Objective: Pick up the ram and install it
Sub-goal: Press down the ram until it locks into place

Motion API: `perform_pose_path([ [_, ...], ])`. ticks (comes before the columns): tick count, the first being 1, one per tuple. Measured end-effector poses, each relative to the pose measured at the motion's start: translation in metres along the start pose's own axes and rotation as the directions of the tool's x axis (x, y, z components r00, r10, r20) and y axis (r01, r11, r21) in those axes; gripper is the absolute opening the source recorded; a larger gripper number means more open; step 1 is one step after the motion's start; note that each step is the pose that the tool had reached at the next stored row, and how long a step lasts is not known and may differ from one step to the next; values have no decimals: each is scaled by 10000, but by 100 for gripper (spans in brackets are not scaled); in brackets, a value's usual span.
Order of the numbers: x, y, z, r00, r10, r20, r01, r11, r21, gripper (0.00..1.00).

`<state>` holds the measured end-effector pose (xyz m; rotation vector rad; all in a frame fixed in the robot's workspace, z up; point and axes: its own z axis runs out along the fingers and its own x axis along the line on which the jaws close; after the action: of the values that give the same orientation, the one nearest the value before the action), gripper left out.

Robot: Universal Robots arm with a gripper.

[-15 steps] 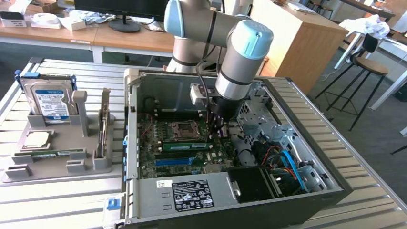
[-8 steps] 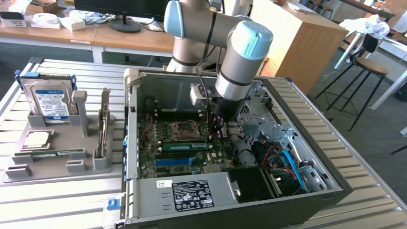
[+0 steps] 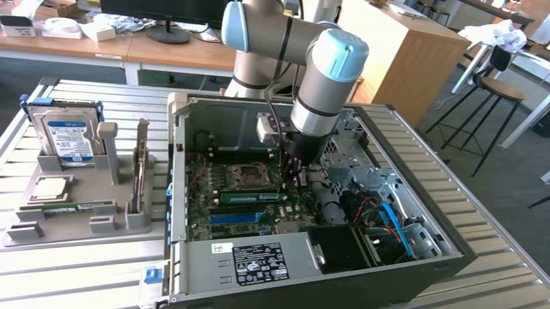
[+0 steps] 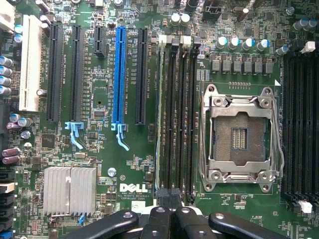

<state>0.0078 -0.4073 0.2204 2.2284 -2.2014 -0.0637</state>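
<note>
"Where's the claw now?"

"Down inside the open computer case (image 3: 447, 238), over the motherboard (image 4: 134, 164). The gripper (image 3: 295, 179) hangs just past the processor socket (image 4: 241, 132), at the end of the memory slots (image 4: 179, 114)."

"Fingers apart?"

"No, pressed together. In the wrist view the black fingertips (image 4: 160, 215) meet, with nothing I can see between them."

"And the ram?"

"A green ram (image 3: 249, 196) sits along a slot on the board, just near of the socket and close beside the gripper. I can't tell if they touch. Its twin (image 3: 73, 207) stands on edge in the grey tray (image 3: 77, 233) on the exterior view's left, near the hard drive (image 3: 64, 132)."
</note>
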Motion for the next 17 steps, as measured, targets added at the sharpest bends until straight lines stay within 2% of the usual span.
perform_pose_path([
  [17,1,-1,26,10000,-1,-1,1,10000,2,10],
])
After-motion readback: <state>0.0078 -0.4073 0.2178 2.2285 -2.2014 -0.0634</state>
